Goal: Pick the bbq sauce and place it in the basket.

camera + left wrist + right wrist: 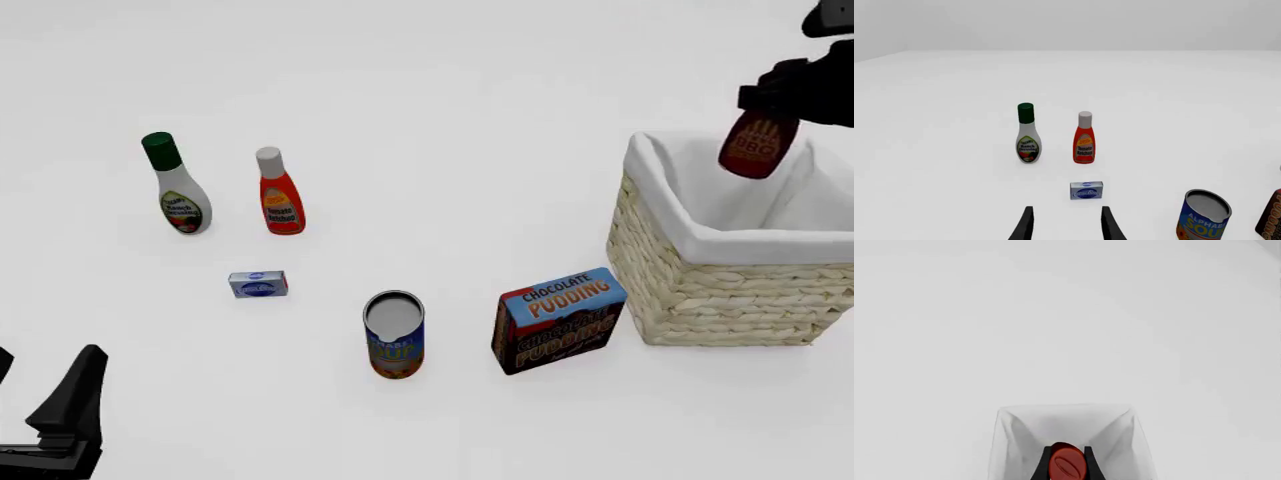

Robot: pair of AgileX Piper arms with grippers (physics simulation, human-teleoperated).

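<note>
The bbq sauce (757,146), a dark red-brown bottle, hangs over the open top of the basket (721,290), a large straw wicker one with white lining at the right. My right gripper (774,95) is shut on its upper end. In the right wrist view the red cap of the bbq sauce (1067,465) sits between the fingers of the right gripper (1067,462), with the lined basket (1014,430) below it. My left gripper (34,400) stands open and empty at the near left; in the left wrist view the left gripper (1065,222) shows both fingers spread.
A white green-capped bottle (176,188) and an orange-red white-capped bottle (279,194) stand at the left. A small blue-white box (258,284) lies nearer. A soup can (394,334) and a chocolate pudding box (558,320) stand to the left of the basket.
</note>
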